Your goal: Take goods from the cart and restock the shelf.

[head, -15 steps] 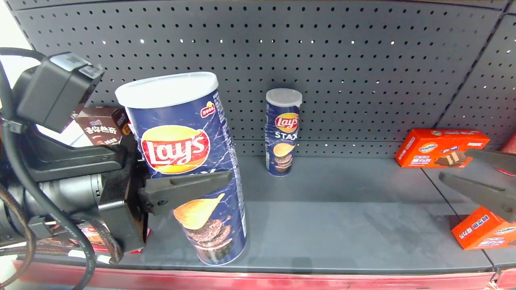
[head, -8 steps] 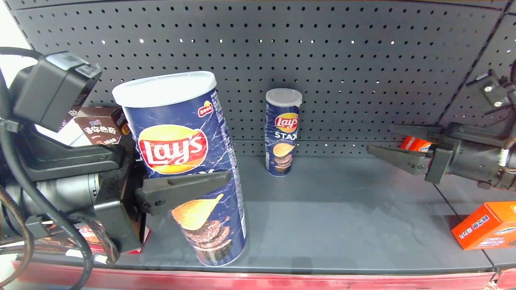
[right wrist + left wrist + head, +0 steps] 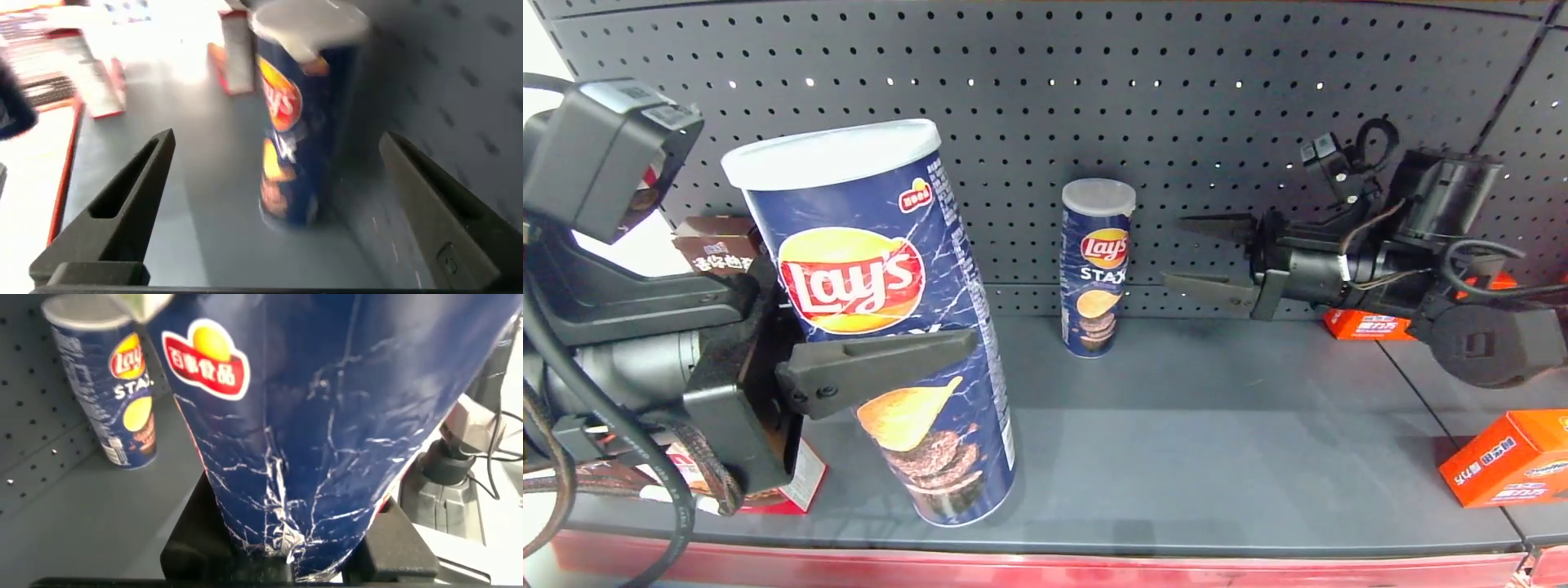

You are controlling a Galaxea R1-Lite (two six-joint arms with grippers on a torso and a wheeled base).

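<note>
The jaws of the left gripper [image 3: 882, 327] are shut tight around a blue chip can, the held can [image 3: 849, 278]. One finger lies across its front and the other is behind it. The jaws of the right gripper [image 3: 1176, 251] are wide apart and hold nothing.

The held can is at the front of the shelf [image 3: 1217, 457], on the robot's left side. It is tall and stands almost straight up, but its top leans a little to the left. Its bottom is low by the shelf floor, and it is hard to tell if it touches. A brown box [image 3: 719, 253] sits behind it.

A second can, the back can [image 3: 1097, 269], stands straight up by the back wall [image 3: 1094, 98]. The right gripper is near it and points at it from the right. The can is in front of the open fingers, not between them yet. An orange box [image 3: 1503, 457] lies far off to the right.

The bare floor between the two cans looks like the spot to fill. It lies back and to the right of the held can, so the left arm is the closer one. The can likely needs to be tipped straight first, or it could fall.
</note>
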